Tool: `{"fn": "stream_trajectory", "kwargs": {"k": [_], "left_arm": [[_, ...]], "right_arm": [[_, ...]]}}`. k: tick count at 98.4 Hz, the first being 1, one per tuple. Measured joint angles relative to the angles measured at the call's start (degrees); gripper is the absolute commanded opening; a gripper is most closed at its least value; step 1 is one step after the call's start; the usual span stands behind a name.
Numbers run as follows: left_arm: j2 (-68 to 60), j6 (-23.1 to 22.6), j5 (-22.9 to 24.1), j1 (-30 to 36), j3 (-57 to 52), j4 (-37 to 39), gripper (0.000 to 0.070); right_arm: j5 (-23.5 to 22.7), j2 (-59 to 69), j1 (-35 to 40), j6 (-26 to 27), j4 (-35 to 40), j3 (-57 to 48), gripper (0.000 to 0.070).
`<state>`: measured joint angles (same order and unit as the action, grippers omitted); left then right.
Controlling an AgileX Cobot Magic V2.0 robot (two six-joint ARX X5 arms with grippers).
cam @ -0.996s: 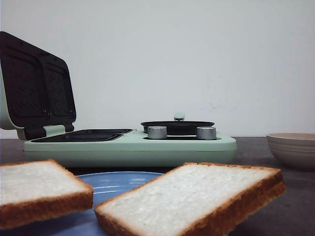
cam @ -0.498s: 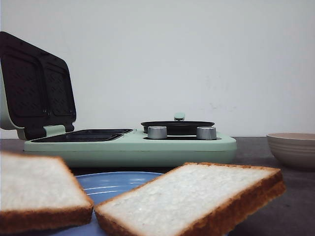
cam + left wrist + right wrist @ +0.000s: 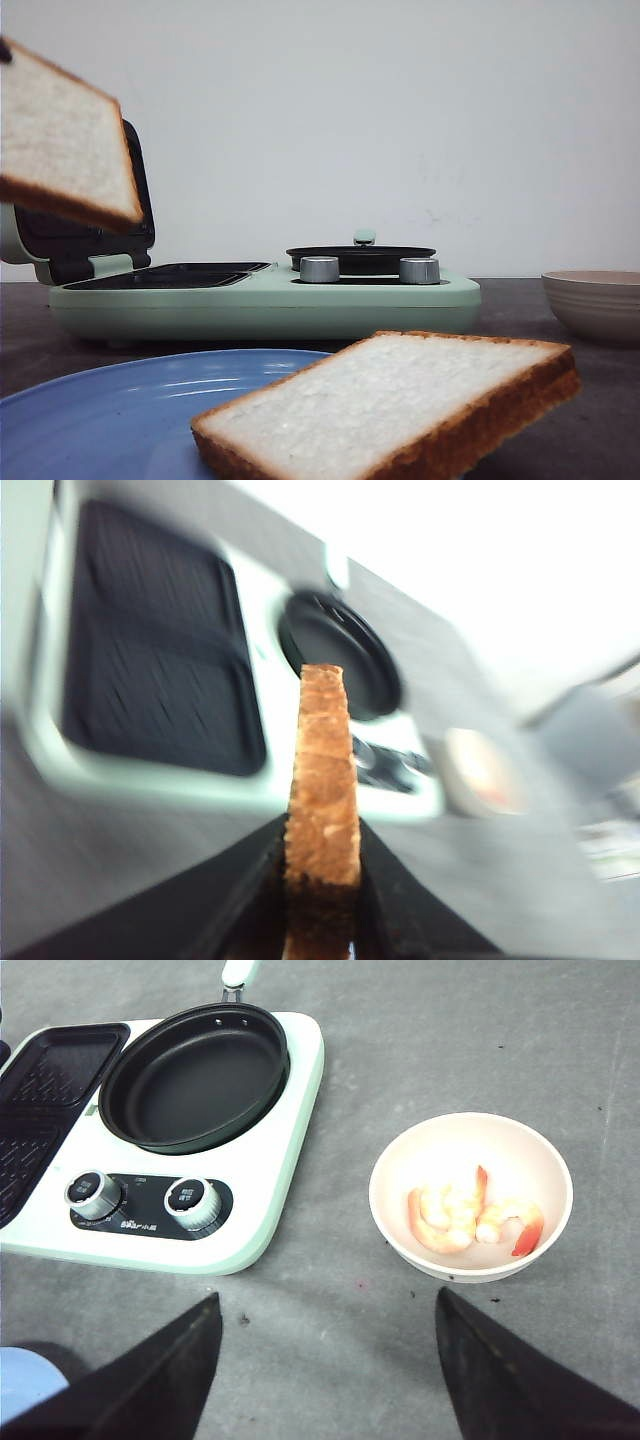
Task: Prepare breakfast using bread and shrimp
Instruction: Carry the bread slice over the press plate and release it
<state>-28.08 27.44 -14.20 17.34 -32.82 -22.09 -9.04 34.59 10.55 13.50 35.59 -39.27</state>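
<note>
Where it lay on the blue plate (image 3: 130, 400) before, one bread slice (image 3: 62, 135) now hangs lifted, pinched by the left fingers (image 3: 262, 880).

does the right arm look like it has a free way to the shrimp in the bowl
Probably yes. In the right wrist view the right gripper is open and empty, the shrimp lie uncovered in the open bowl, and only bare table lies between them. The left gripper is busy holding a bread slice.
</note>
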Motion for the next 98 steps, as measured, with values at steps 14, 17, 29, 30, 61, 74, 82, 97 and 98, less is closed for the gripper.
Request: {"fn": "stream_trajectory", "kwargs": {"k": [14, 17, 29, 30, 61, 74, 82, 97, 98], "left_arm": [[-10.9, -12.8, 6.6, 2.3, -8.0, 2.2, 0.001], [-13.3, -15.4, 7.9, 2.8, -9.5, 3.5, 0.001], [-23.3, -25.5, 14.4, 4.5, -13.7, 10.4, 0.001], [-24.1, -26.3, 14.8, 4.6, -13.9, 11.0, 0.001], [-48.1, -49.0, 22.5, 5.4, -21.7, 23.1, 0.0009], [-56.3, -56.0, 26.3, 5.4, -26.0, 23.6, 0.0009], [-60.2, -59.7, 27.7, 5.4, -28.8, 23.6, 0.0009], [-65.5, -63.9, 28.3, 5.4, -33.8, 23.6, 0.0009], [-65.8, -64.1, 28.4, 5.4, -34.1, 23.6, 0.0009]], "right_arm": [[0.0, 0.0, 0.0, 0.0, 0.0, 0.0, 0.0421], [0.0, 0.0, 0.0, 0.0, 0.0, 0.0, 0.0421], [0.0, 0.0, 0.0, 0.0, 0.0, 0.0, 0.0421], [0.0, 0.0, 0.0, 0.0, 0.0, 0.0, 0.0421], [0.0, 0.0, 0.0, 0.0, 0.0, 0.0, 0.0421], [0.0, 0.0, 0.0, 0.0, 0.0, 0.0, 0.0421], [0.0, 0.0, 0.0, 0.0, 0.0, 0.0, 0.0421], [0.0, 0.0, 0.0, 0.0, 0.0, 0.0, 0.0421], [0.0, 0.0, 0.0, 0.0, 0.0, 0.0, 0.0421]]}}
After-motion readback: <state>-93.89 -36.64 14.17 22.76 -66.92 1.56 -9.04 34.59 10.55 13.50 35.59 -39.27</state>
